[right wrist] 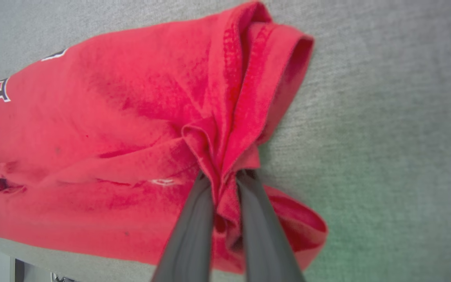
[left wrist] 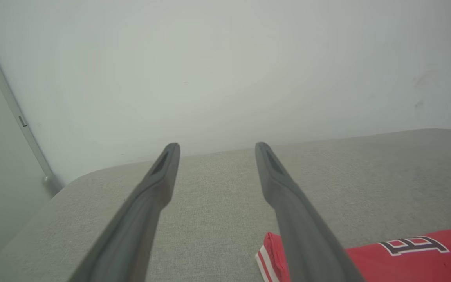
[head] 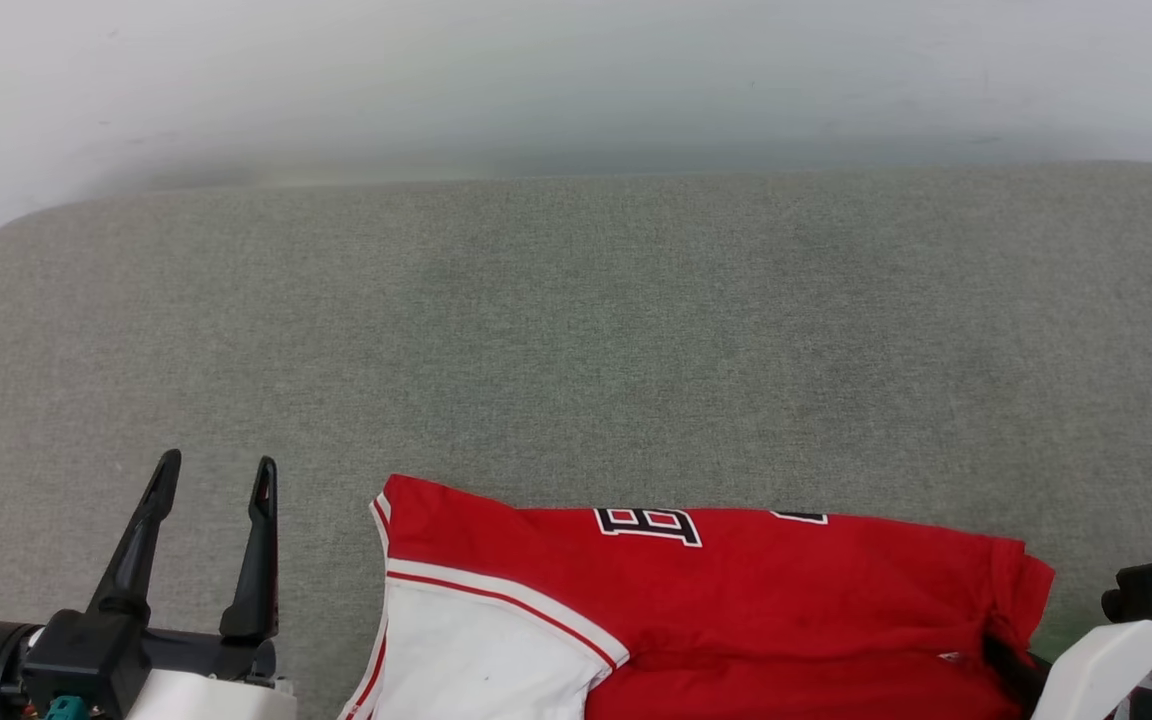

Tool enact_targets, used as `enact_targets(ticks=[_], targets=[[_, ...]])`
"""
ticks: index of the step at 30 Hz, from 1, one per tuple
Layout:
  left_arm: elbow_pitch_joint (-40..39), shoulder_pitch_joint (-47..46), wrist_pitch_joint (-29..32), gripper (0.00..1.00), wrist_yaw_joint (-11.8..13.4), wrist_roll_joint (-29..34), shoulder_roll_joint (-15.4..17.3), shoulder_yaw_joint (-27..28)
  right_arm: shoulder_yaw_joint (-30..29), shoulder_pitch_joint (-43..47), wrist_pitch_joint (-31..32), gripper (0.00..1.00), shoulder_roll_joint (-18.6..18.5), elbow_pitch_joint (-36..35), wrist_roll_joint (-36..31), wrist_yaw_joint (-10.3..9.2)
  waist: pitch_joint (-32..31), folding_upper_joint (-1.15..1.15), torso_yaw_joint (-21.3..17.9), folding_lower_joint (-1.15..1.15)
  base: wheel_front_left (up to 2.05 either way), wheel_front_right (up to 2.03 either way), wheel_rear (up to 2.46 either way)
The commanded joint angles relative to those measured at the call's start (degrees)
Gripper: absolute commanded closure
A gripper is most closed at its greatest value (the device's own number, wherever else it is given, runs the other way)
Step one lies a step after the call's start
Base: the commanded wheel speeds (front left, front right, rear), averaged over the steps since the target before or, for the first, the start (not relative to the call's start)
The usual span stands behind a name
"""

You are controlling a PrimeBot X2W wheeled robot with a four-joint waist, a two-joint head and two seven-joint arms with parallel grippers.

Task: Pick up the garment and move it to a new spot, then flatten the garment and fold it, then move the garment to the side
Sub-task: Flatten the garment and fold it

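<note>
Grey woven-fabric surface [head: 576, 330], rounded far corners, set against plain pale wall [head: 576, 70]; soft even light.

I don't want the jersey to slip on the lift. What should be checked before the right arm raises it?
1. Right gripper shut on fabric: ok, it pinches a bunched fold at the right end of the red jersey.
2. Grip catches every layer: cannot tell.
3. Left gripper free: ok, open, apart from the jersey, holding nothing.
4. Room on the grey cushion: ok, its surface stretches well beyond the jersey.
5. Jersey flat: not ok, creased and bunched near the grip.
</note>
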Motion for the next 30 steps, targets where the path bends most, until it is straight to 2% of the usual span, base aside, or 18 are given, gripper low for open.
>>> enact_targets(ticks=[1,13,17,24,30], targets=[[0.1,0.4,-0.2,0.00,-0.2,0.4,-0.3,0.0,0.4,0.0,-0.8,1.00,-0.3,1.1,0.3,0.04,-0.2,0.00,-0.3,0.00,0.00,0.00,0.00],[1.1,0.7,-0.2,0.00,-0.5,0.4,-0.4,0.0,-6.9,-0.7,-5.6,1.00,-8.2,4.2,-1.8,0.02,-1.6,0.00,-2.2,0.00,0.00,0.00,0.00],[1.5,0.9,-0.2,0.00,-0.6,0.1,-0.4,0.5,-8.1,-1.0,-5.5,1.00,-9.5,4.1,-2.2,0.02,-2.0,0.00,-2.8,0.00,0.00,0.00,0.00],[2.5,1.9,-0.2,0.00,-0.6,-0.1,-0.8,0.9,-7.4,0.3,-3.9,1.00,-9.8,-1.7,-2.7,0.04,-3.6,0.00,-3.9,0.00,0.00,0.00,0.00],[2.9,2.3,-0.2,0.00,-0.6,-0.3,-0.9,-0.1,-5.5,2.6,0.0,1.00,-7.3,-10.4,-2.8,0.05,-4.9,0.00,-3.7,0.00,0.00,0.00,0.00]])
